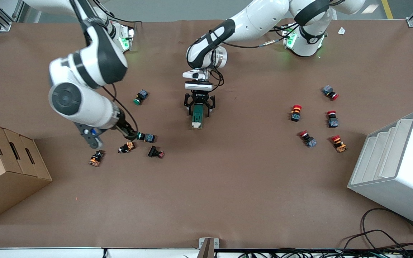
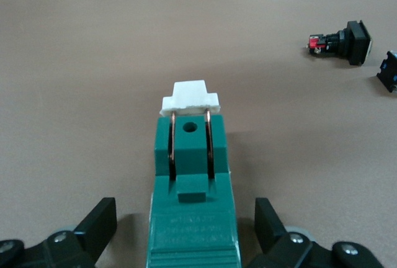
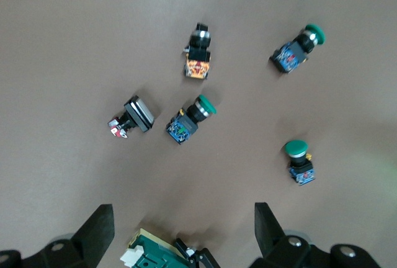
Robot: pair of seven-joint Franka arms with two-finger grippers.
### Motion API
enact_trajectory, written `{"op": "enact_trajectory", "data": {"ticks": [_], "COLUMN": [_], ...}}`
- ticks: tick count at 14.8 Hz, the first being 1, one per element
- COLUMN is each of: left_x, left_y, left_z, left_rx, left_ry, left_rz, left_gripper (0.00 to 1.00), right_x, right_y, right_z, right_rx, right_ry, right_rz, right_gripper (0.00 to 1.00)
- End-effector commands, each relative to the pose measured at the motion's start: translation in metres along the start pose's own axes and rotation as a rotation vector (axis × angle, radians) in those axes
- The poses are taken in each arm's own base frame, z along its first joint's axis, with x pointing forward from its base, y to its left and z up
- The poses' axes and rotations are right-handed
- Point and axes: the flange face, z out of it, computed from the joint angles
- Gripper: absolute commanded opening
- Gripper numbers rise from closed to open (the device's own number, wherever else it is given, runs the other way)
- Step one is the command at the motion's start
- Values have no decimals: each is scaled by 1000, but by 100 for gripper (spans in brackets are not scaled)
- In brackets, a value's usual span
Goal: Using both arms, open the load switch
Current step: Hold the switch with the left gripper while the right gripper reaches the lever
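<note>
1. Push buttons (image 1: 155, 152) lie scattered mid-table, toward the right arm's end of the table.
2. Right gripper (image 3: 180, 231) hangs in the air over that cluster, fingers spread, grasping nothing.
3. Load switch (image 1: 196, 116) lies mid-table, white tab (image 2: 190, 96) toward the front camera.
4. Left gripper (image 1: 199, 104) straddles the switch; fingers (image 2: 99, 221) released, apart from its sides.

Robotics lab | two white robot arms (image 1: 84, 68) bolted at a brown-covered table (image 1: 228, 186) framed by aluminium rails | scattered push buttons (image 1: 314, 118) | cardboard box (image 1: 2, 168) and white bin (image 1: 400, 168) at the ends | loose cables (image 1: 389, 240) along the edge
</note>
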Motion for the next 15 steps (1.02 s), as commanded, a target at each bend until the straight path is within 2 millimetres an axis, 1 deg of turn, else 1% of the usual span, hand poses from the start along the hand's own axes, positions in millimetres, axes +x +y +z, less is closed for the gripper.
{"op": "enact_trajectory", "data": {"ticks": [1,3,5,6,7,9,11,13,15], "left_x": [-13,-17,-22,-23,-30,-30,-34,-32,-35], "left_y": [6,5,4,4,6,8,10,12,12], "left_z": [2,3,3,3,1,2,0,1,2], "left_rx": [-12,-10,-8,-6,-9,-10,-13,-11,-9], "left_ry": [5,0,-6,-3,-9,-8,-10,-10,-14], "left_rz": [2,5,4,-13,-20,-42,-49,-57,-59], "left_gripper": [99,99,99,100,100,100,100,100,100], "right_x": [-24,-33,-51,-53,-61,-82,-95,-109,-117], "right_y": [-24,-37,-49,-55,-60,-70,-80,-84,-89], "right_z": [34,59,81,91,100,128,145,161,167], "right_rx": [-6,-32,-39,-31,-27,-36,-43,-61,-35], "right_ry": [0,0,6,9,12,17,3,-27,-67], "right_rz": [78,122,151,185,204,240,292,321,371], "right_gripper": [100,100,100,100,100,100,100,100,100]}}
